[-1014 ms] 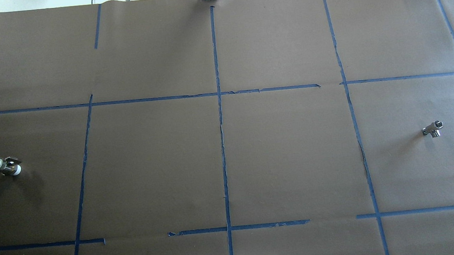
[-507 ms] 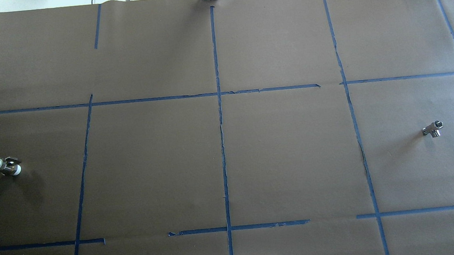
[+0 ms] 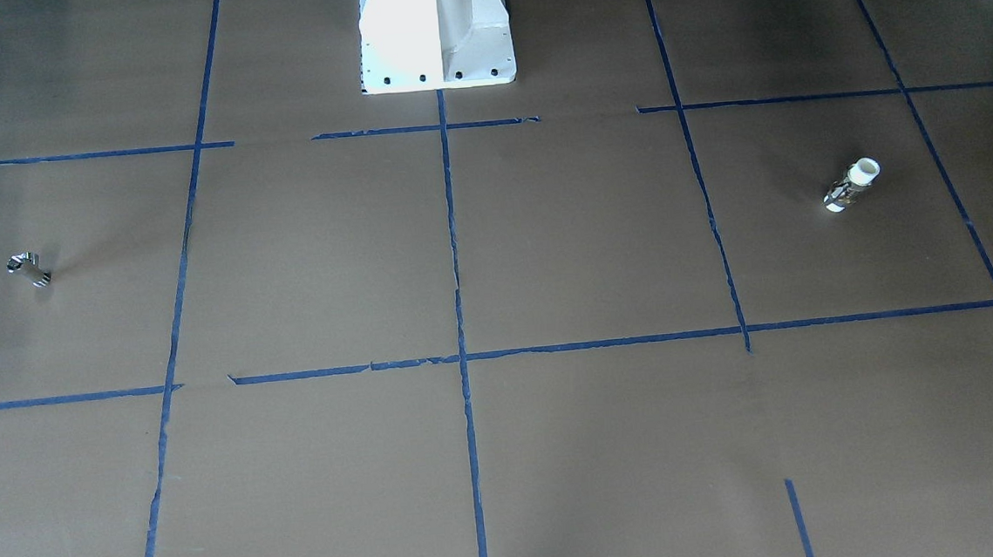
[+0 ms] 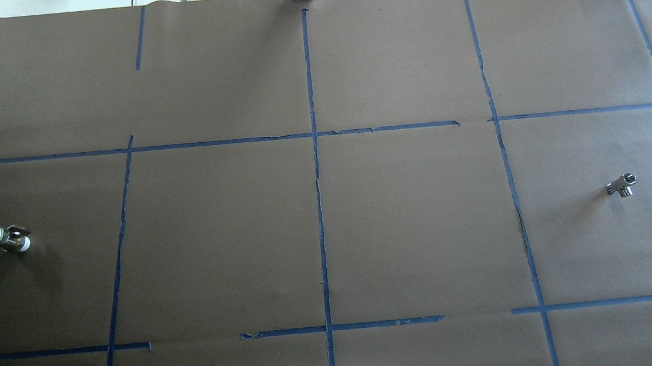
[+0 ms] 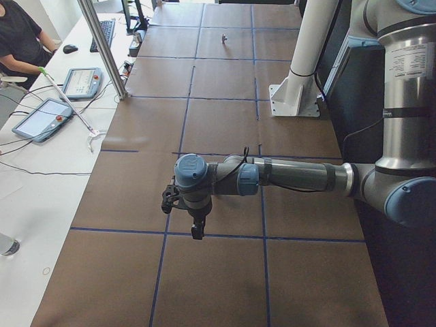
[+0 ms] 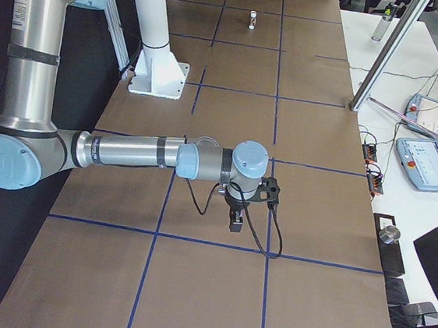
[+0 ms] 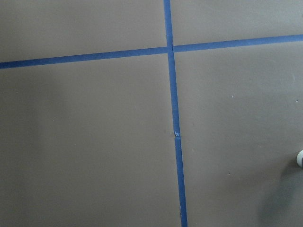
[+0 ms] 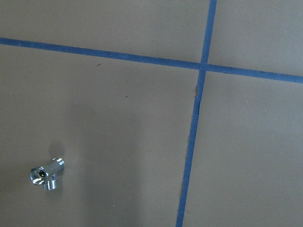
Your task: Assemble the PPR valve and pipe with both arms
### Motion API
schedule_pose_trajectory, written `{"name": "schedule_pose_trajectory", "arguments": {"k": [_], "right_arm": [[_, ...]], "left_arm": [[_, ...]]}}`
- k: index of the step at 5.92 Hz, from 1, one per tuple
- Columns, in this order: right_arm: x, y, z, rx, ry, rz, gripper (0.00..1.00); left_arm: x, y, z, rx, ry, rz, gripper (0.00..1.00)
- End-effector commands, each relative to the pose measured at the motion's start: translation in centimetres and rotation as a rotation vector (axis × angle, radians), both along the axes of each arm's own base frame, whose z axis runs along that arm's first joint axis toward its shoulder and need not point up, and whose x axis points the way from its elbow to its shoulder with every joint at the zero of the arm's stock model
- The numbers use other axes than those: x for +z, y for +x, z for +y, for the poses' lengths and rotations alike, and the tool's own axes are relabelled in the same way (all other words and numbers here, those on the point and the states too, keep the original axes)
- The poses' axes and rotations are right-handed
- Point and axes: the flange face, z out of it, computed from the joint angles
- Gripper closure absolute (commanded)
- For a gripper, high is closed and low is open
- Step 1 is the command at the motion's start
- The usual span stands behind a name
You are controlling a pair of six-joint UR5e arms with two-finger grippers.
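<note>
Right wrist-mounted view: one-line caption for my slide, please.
Silver pipe standing alone on the brown-papered table, below-left of a blue tape crossing.

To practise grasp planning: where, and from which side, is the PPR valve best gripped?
Probably from above, closing across the PPR valve at its metal middle, jaws clear of the side lever: it seems to stand upright on one white end.

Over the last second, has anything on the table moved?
Nothing visibly changed. In the overhead view the valve stands far left and the pipe far right, both exactly where they were, untouched.
</note>
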Motion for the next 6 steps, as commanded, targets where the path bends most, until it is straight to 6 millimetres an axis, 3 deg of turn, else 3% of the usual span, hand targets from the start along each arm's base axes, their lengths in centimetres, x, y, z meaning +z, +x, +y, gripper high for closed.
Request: {"name": "schedule_pose_trajectory", "arguments": {"k": [1, 5, 6], "right_arm": [[0.1, 0.0, 0.0, -0.001, 0.000, 0.001, 0.00], [-0.2, -0.6, 0.0, -0.010, 0.001, 0.002, 0.00], [-0.2, -0.6, -0.1, -0.011, 0.004, 0.002, 0.00]], "left_arm": [[0.6, 0.0, 0.8, 0.001, -0.011, 0.000, 0.00], [0.4, 0.1, 0.8, 0.000, -0.010, 0.001, 0.00], [-1.6, 0.9, 0.4, -0.032, -0.016, 0.002, 0.00]]}}
